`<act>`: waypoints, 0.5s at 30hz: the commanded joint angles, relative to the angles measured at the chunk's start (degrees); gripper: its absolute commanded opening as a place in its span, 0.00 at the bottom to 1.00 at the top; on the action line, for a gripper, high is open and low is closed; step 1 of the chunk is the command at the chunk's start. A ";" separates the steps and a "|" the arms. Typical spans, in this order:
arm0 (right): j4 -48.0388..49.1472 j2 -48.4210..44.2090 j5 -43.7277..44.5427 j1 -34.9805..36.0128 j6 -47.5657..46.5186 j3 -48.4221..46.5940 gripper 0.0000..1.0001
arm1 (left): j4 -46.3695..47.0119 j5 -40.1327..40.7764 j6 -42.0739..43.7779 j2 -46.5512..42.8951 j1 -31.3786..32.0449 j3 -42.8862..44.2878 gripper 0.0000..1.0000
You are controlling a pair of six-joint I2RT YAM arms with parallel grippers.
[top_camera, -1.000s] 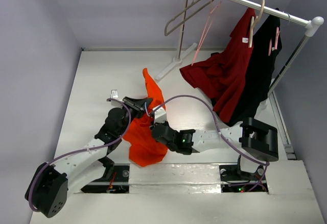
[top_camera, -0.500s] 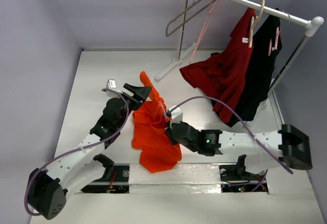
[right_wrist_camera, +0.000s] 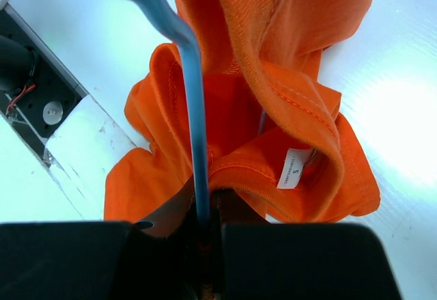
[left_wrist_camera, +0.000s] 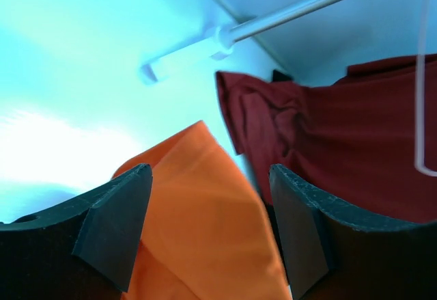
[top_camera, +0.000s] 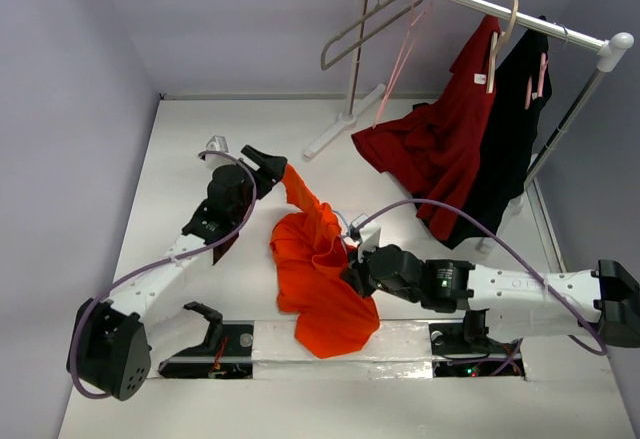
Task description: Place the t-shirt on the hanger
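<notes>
Two grippers: left gripper (left_wrist_camera: 208, 184) gapes beside t-shirt (top_camera: 315, 269); right gripper (right_wrist_camera: 205, 208) clamps hanger (right_wrist_camera: 193, 108).

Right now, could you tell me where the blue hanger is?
Right wrist view: the hanger runs down centre-left, across the bunched orange t-shirt, into the shut right gripper.

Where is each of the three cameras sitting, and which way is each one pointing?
Top external: above and behind the bases, looking down on the table, t-shirt and rack; both arms show.
Left wrist: on the left arm, facing the dark red shirt; open left gripper shows.
Right wrist: looks down at the hanger; shut right gripper clamps it.
Shared: all see the t-shirt.
</notes>
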State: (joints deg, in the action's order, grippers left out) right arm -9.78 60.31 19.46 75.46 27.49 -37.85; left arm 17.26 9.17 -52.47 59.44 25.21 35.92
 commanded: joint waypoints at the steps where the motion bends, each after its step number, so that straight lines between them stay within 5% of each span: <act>1: 0.99 -1.95 -0.92 0.39 0.64 0.40 0.00 | 2.60 -2.14 2.28 1.55 -0.51 3.10 0.65; 7: 2.04 -3.36 -1.44 0.39 1.34 1.54 0.00 | 6.63 -3.98 1.23 4.71 -1.04 2.58 0.62; 15: 3.19 -4.33 -2.85 0.39 2.13 2.51 0.00 | 14.11 -7.06 -2.98 7.79 -1.04 -0.23 0.47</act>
State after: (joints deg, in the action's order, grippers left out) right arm -9.82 57.56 17.56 75.46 28.99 -35.35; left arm 24.88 3.95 -53.52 67.07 24.62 36.12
